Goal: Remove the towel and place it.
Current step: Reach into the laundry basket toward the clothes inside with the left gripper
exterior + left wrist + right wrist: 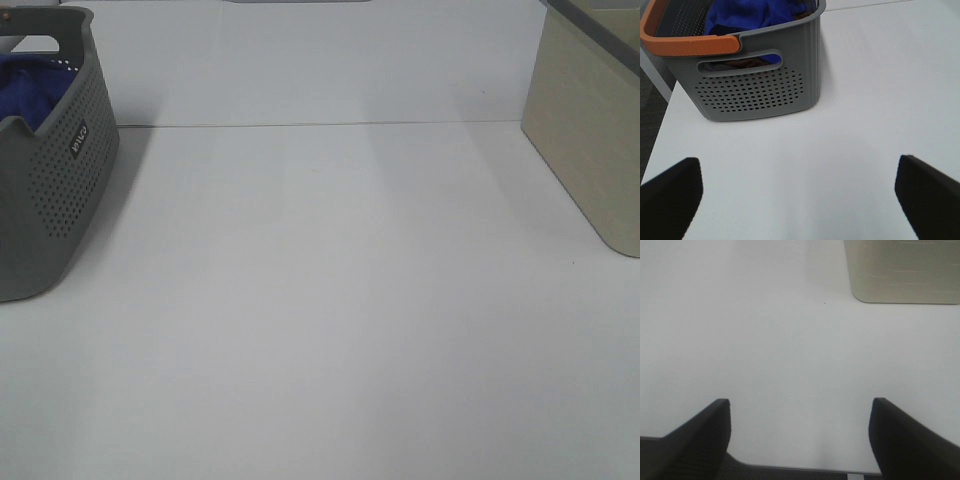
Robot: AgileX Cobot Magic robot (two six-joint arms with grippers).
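The royal-blue towel (pixel 28 92) lies bunched inside the grey perforated basket (pixel 70 190) at the far left of the table. In the left wrist view the towel (pixel 752 14) fills the basket (pixel 760 92), which has an orange handle (pixel 687 44). My left gripper (pixel 797 195) is open and empty, over bare table a short way from the basket. My right gripper (pixel 800 440) is open and empty near the table's front edge. Neither gripper shows in the exterior high view.
A beige box (pixel 590 130) stands at the right of the white table (pixel 330 300); it also shows in the right wrist view (pixel 902 270). The table's left edge and dark floor (pixel 650 100) show beside the basket.
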